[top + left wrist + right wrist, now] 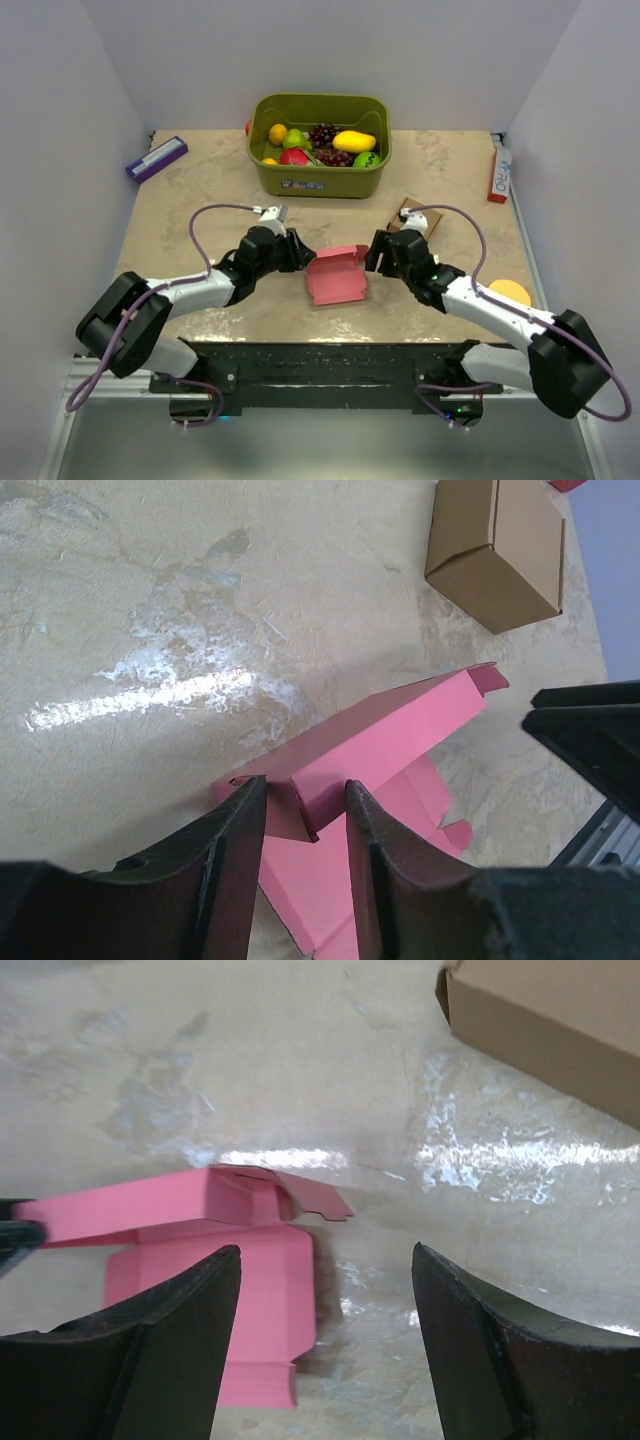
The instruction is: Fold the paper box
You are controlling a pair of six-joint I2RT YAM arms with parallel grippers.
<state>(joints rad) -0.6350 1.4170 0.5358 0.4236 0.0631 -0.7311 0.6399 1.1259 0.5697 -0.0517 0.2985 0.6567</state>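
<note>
The pink paper box (337,275) lay in the middle of the table (200,200), between the two arms and nearer the front edge than the back. It was half folded: one long wall stood up along its far side while the rest lay flat on the table.

The left gripper (297,252) was at the box's left end. From the left wrist, its fingers (230,860) were drawn in on either side of the raised wall's corner, pinching the paper box (380,750) there.

The right gripper (375,252) sat just beside the box's right end, with its jaws spread wide. From the right wrist, the box's right end showed between its fingers (180,1340), with bare table beside it. The rest of the paper box (200,1220) lay off to the left, its near edge passing behind the left-hand finger, and I couldn't tell if it touched.

A brown cardboard box (410,215) sat just beyond the right gripper. A green bin (320,150) of fruit stood at the back of the table, well apart from the paper box.
</note>
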